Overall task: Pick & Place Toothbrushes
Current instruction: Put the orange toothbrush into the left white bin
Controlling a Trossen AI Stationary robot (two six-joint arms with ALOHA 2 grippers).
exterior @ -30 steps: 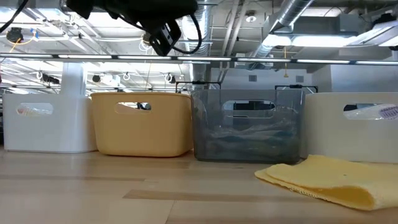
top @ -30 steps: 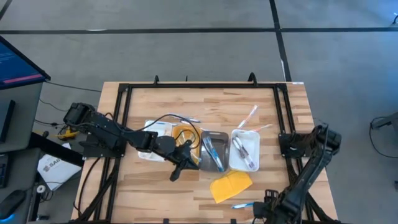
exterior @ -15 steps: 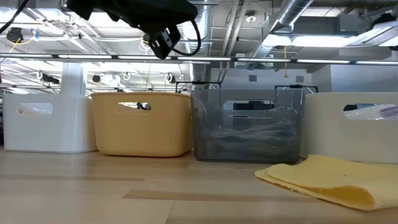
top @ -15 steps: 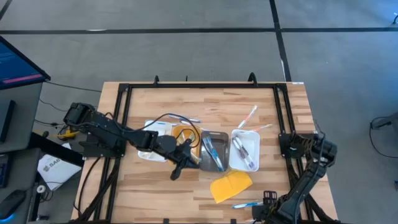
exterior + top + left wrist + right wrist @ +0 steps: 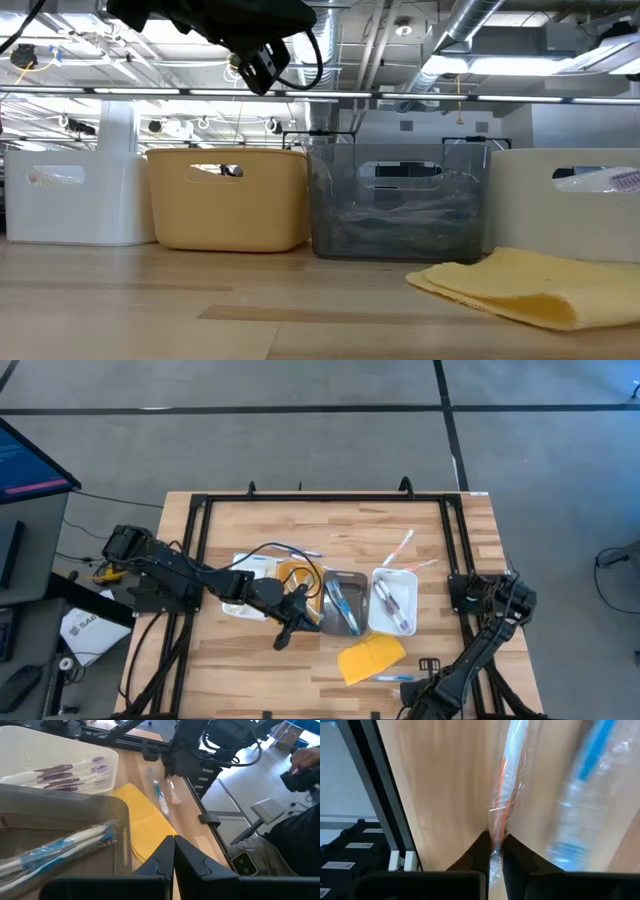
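Jaws of the right gripper (image 5: 494,851) are pinched shut on the crinkly clear wrap of an orange toothbrush (image 5: 507,780), low at the tabletop's (image 5: 300,525) near right corner. It looks light and stiff inside slippery film, so I'd judge a hold on the handle surer than one on loose wrap. A blue wrapped toothbrush (image 5: 394,678) lies just beside it, near the yellow pad (image 5: 371,657). That arm folds steeply down. Farther left, the left gripper (image 5: 174,851) hangs closed and empty just left of the grey tray (image 5: 341,603).
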